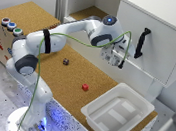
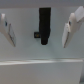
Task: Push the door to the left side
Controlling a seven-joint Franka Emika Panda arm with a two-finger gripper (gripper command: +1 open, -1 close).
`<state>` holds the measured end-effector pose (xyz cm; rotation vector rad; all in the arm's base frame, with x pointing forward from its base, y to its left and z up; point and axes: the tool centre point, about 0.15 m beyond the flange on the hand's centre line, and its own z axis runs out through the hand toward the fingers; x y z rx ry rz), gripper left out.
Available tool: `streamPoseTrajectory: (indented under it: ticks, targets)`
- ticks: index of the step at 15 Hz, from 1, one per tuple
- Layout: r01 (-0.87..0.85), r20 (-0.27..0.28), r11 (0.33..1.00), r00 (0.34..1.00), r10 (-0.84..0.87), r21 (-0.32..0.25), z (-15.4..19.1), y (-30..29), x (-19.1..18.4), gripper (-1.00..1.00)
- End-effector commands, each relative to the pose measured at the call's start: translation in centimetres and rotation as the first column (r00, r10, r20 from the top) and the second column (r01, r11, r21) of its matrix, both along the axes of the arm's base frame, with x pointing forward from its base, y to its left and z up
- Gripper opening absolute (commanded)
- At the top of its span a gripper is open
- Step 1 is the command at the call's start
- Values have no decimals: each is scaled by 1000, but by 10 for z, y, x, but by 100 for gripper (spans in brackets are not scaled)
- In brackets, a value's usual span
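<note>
The gripper (image 2: pixel 40 30) faces the white cabinet door (image 2: pixel 30 52) with fingers (image 2: pixel 72 27) spread wide, holding nothing, its black bar handle (image 2: pixel 45 25) between them.

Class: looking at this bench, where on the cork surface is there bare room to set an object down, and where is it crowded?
Bare cork lies between the red block and the white bin, and between the dark block and the button box. It is crowded near the door, where the open tool hangs.

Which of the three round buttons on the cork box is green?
The green button is the one at the end of the row nearest the robot arm; the other two look blue or purple.
</note>
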<state>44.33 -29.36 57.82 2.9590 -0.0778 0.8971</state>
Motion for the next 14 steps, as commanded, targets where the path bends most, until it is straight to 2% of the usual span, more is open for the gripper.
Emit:
streamPoseTrajectory:
  ticks: [1,5,8,10,14]
  targets:
    - [-111,-120,986,985,126,127,22,-31,51,100]
    - [-147,-181,983,970,164,106,22,-35,80,100]
    - [-130,-178,975,971,162,178,20,-43,98,100]
    - [-116,-178,972,972,154,205,16,-47,107,100]
    - [-110,-193,977,970,145,183,18,-49,112,100]
